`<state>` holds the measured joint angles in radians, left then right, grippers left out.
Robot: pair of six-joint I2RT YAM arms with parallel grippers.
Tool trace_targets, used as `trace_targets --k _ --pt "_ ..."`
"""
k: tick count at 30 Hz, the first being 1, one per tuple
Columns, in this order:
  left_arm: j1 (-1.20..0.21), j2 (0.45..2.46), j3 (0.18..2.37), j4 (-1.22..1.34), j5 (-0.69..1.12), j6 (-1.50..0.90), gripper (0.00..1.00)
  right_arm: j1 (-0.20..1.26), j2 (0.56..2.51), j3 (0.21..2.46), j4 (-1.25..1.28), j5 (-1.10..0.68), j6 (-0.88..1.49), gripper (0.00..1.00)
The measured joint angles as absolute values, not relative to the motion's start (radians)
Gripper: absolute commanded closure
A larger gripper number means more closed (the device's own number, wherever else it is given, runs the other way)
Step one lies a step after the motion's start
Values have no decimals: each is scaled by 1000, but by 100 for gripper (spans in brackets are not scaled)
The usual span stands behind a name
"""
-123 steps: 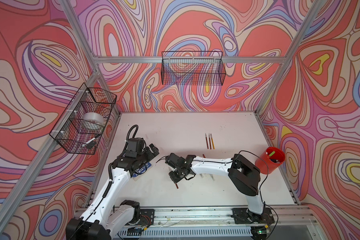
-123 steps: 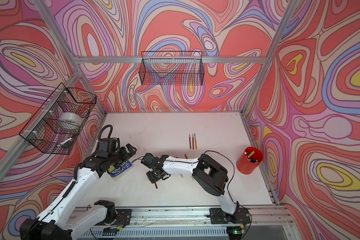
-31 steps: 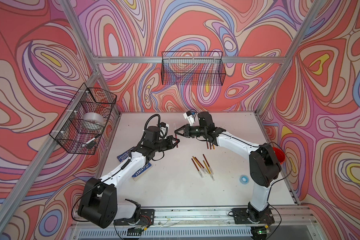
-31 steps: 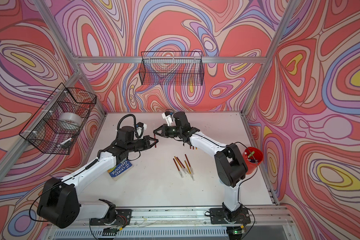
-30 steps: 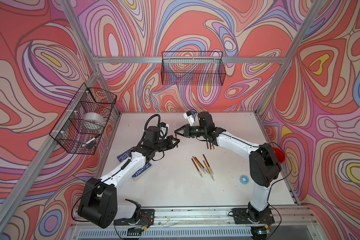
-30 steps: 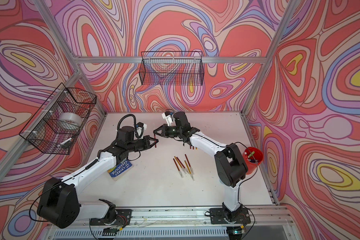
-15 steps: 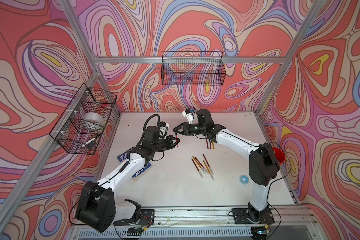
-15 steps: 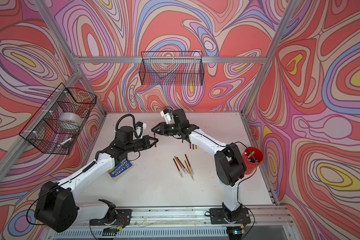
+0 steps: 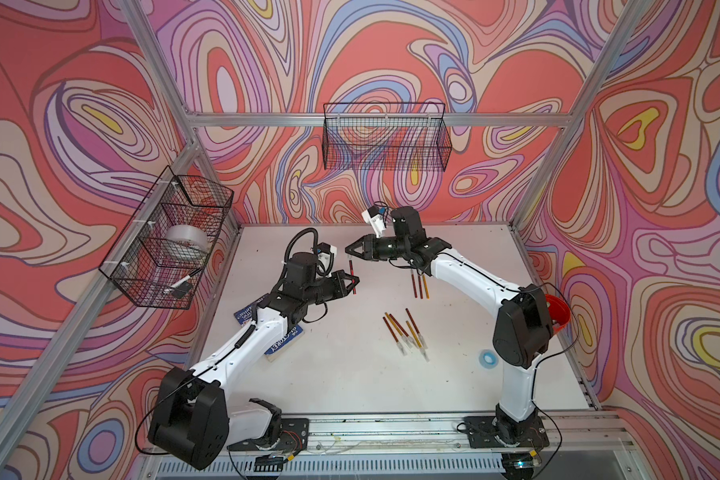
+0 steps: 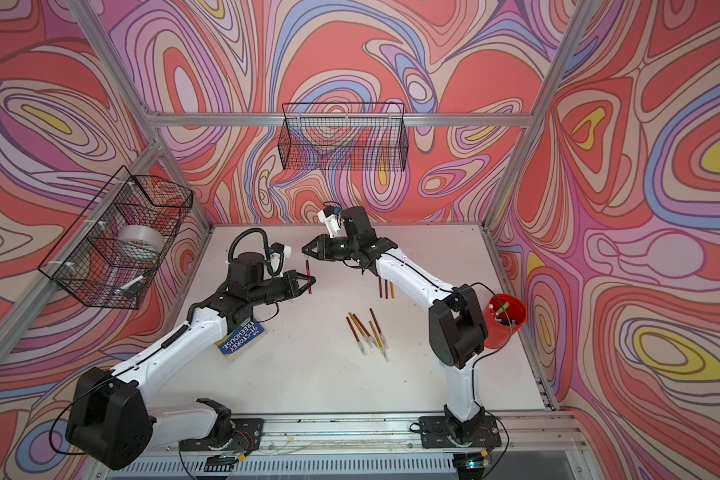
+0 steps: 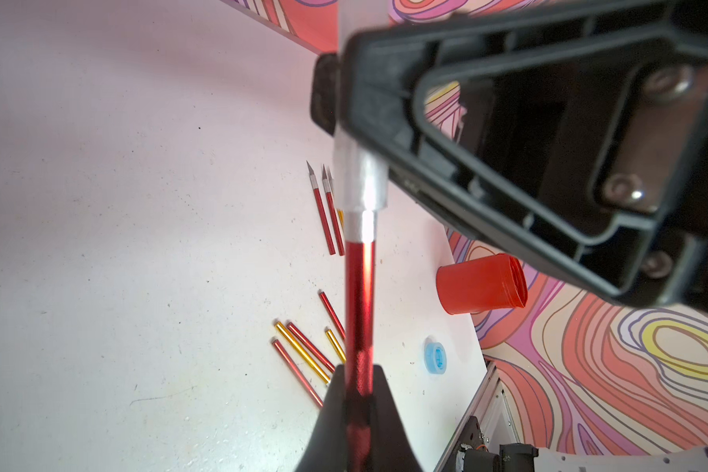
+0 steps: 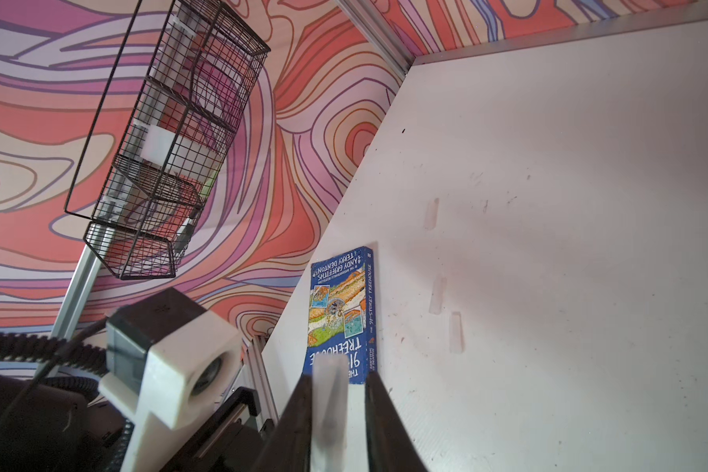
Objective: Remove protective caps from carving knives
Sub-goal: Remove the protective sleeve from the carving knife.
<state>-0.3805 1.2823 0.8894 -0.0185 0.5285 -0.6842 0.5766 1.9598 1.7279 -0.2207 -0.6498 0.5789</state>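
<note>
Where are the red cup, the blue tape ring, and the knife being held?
red cup (image 10: 497,337): in a top view, on its outer wall.
blue tape ring (image 11: 429,355): in the left wrist view, on its outer band.
held knife (image 11: 359,294): in the left wrist view, on its red handle.

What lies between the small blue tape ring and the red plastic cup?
Between blue tape ring and red cup: only bare white table, per left wrist view.
</note>
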Motion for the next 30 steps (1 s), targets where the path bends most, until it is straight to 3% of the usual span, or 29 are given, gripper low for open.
trace_targets --k 5,16,24,30 --pt "-381 1282 884 -18 524 -684 100 577 1972 1755 -259 -650 569 100" --pt "-381 1283 841 54 509 -693 100 573 2030 1883 -378 -645 551 100" --pt "-432 1340 794 54 532 -713 100 473 2101 2108 -401 -551 527 100" --pt "-433 1367 787 51 522 -726 100 435 2083 2084 -414 -453 488 100"
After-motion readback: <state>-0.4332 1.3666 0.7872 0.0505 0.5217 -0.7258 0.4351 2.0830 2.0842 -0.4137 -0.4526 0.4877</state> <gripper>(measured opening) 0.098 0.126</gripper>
